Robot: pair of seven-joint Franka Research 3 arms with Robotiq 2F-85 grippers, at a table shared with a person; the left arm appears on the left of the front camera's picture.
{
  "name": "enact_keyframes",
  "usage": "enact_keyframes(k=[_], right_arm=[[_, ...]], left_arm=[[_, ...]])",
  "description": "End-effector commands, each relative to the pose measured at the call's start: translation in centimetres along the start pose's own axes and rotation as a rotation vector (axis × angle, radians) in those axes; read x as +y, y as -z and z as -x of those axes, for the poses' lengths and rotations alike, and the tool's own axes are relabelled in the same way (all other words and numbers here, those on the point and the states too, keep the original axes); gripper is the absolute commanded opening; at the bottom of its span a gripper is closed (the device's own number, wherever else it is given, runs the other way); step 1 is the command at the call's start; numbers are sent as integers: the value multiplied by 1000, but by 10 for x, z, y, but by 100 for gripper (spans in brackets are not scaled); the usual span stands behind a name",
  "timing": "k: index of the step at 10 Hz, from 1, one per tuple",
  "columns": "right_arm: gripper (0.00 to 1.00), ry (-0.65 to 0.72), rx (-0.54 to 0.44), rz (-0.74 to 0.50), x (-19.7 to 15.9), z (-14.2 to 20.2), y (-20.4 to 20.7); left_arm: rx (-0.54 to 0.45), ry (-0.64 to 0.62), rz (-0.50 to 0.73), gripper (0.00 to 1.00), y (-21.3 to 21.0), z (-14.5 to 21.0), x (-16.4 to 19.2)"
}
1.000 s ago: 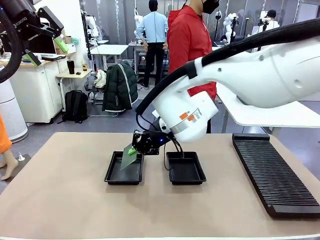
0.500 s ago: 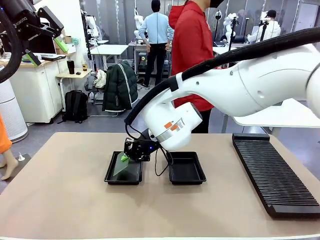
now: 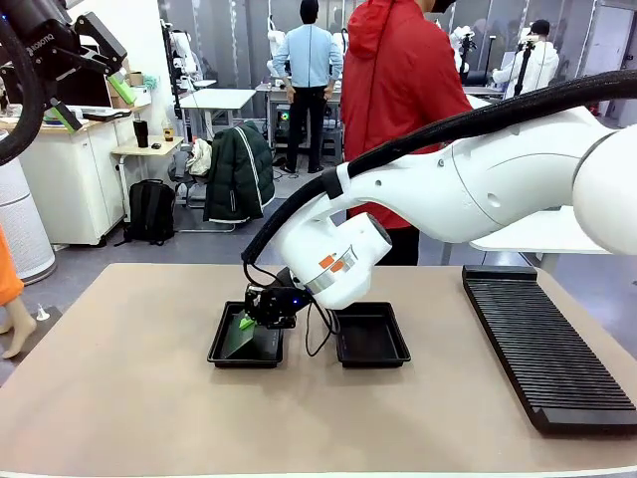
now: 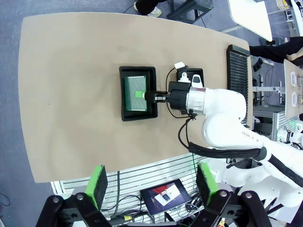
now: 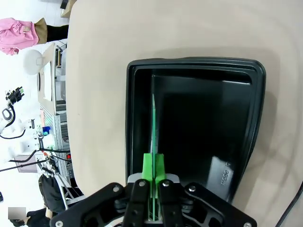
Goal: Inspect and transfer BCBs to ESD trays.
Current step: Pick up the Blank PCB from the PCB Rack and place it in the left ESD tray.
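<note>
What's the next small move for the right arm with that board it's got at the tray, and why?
The right tool is shut on an edge of the board, which sits tilted inside the rim of the left tray, not yet flat. So probably lower it the last bit and lay it on the tray floor before releasing.

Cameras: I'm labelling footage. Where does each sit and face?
Front view: robot's side, facing the person; right arm reaches across.
Left wrist view: high up, looking down on the table; open left gripper below.
Right wrist view: close above an ESD tray; right gripper shut on a BCB.
All three share that tray and BCB.
</note>
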State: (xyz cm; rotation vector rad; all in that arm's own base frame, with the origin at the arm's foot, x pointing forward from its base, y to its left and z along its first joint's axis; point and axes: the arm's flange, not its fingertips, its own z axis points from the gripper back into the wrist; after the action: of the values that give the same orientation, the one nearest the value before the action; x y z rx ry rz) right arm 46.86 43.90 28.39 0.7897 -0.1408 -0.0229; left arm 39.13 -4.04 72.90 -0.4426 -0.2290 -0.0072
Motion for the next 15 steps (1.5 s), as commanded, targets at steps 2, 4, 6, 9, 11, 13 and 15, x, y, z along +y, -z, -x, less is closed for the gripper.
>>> enact_keyframes(k=[2,4,6,9,11,13,15], right_arm=[[3,0,0,0,0,0,0],[3,0,0,0,0,0,0],[3,0,0,0,0,0,0],[22,30,-3,38,4,1,-2],[41,18,-15,90,13,0,-8],[60,0,-22,125,27,-2,-14],[79,-43,-34,190,48,-6,-13]], left_arm=[[0,5,-1,100,0,0,2],[0,5,-1,100,0,0,2],[0,5,-1,100,0,0,2],[0,5,-1,100,0,0,2],[0,5,-1,100,0,0,2],[0,5,-1,100,0,0,2],[0,5,-1,100,0,0,2]])
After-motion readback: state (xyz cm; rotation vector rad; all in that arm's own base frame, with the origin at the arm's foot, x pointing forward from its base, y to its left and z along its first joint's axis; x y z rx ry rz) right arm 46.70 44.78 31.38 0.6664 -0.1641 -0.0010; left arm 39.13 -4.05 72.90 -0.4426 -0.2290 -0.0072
